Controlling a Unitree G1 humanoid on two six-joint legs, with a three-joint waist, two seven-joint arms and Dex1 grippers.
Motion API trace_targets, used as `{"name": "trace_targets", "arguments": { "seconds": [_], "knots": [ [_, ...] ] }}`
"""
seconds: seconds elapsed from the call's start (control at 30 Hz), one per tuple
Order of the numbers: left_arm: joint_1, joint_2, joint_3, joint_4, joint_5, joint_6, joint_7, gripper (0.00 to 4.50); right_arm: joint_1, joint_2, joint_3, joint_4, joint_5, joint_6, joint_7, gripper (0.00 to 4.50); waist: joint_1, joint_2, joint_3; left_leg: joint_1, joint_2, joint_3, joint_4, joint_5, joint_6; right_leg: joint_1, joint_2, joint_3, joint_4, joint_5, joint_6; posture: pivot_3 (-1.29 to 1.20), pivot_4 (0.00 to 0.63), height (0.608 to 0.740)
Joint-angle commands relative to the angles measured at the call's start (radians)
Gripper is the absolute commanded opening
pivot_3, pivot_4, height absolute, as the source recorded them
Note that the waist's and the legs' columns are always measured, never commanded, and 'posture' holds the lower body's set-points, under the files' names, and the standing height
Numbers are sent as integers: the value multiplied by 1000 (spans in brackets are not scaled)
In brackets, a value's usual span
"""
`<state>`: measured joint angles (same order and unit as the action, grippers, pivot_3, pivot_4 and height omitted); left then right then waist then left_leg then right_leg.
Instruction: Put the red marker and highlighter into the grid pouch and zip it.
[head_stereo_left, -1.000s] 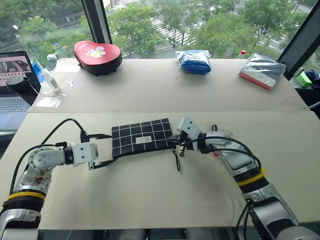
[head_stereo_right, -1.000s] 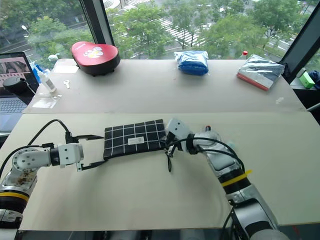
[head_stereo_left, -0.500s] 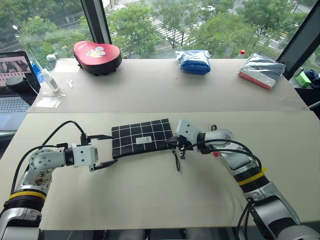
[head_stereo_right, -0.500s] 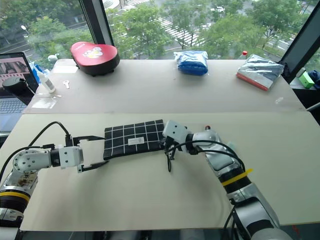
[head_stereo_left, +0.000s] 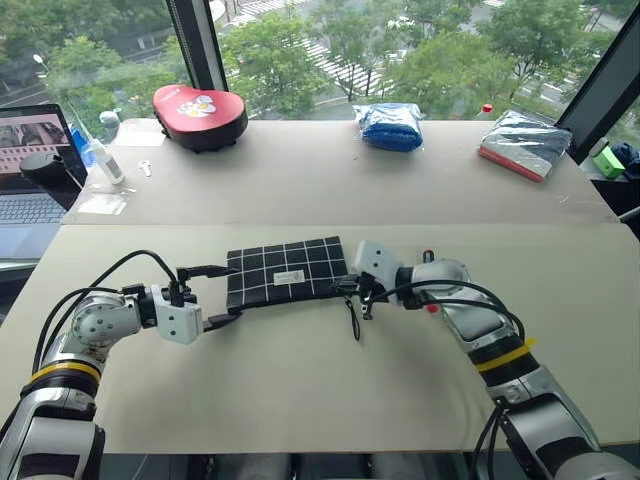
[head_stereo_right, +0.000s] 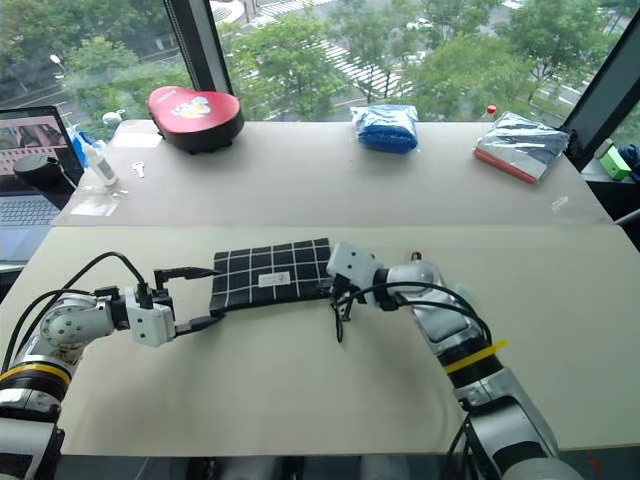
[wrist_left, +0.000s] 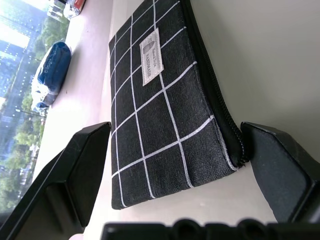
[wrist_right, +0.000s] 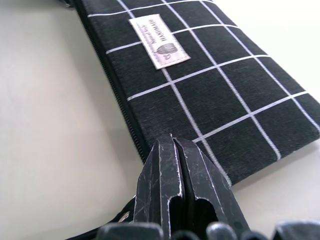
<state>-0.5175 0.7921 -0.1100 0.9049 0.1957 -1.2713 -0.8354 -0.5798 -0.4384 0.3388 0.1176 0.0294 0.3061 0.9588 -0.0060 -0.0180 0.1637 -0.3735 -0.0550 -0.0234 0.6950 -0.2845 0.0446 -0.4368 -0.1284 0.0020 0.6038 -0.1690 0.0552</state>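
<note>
The grid pouch (head_stereo_left: 287, 274) is held up above the near desk (head_stereo_left: 300, 380) by the right tool, label side up, its zipper edge toward the robot. The left tool (head_stereo_left: 219, 296) stands with its two fingers wide apart, straddling the pouch's left end; in the left wrist view one finger (wrist_left: 75, 170) sits off the far long edge and the other just beside the zipper corner, and contact with the fabric cannot be confirmed. The right tool (head_stereo_left: 356, 287) is at the pouch's right end with its fingers (wrist_right: 175, 190) pressed together; the right wrist view places them at the zipper line (wrist_right: 112, 82). A black pull strap (head_stereo_left: 353, 318) hangs down in the air from that corner; whether the shut fingers pinch it cannot be told. The zipper appears closed along the length seen. On the far desk (head_stereo_left: 300, 170), well apart from the pouch, rest a red rounded case (head_stereo_left: 199, 107), a blue wrapped bundle (head_stereo_left: 390, 125) and a silver packet (head_stereo_left: 524, 143). A laptop (head_stereo_left: 30, 160) stands at the far left.
</note>
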Motion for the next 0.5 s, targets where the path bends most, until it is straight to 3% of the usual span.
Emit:
{"name": "trace_targets", "arguments": {
  "seconds": [0.03, 0.23, 0.5],
  "knots": [
    [-34, 30, -32, 87, 107, -35, 76, 4500, -3, 2, -34, -46, 30, 0, 4, 20, -2, 0, 0, 1, 0, 0, 0, 0, 0, 0, 0, 0, 2, 0, 0, 0, 150, 740],
    [-85, 20, -91, 161, 182, -95, 168, 4500, 2, 0, -35, -52, 37, 5, -4, 20, -2, 0, 0, 3, 1, 0, 0, 0, 0, 0, 0, -1, 6, 0, 0, 0, 150, 740],
    [-89, 9, -147, 195, 147, -155, 199, 4500, 1, 0, -38, -48, 27, 5, -37, 20, 1, 0, 0, 3, 1, 0, 0, 0, 0, 0, 0, -1, 6, 0, 0, 0, 150, 740]
  ]
}}
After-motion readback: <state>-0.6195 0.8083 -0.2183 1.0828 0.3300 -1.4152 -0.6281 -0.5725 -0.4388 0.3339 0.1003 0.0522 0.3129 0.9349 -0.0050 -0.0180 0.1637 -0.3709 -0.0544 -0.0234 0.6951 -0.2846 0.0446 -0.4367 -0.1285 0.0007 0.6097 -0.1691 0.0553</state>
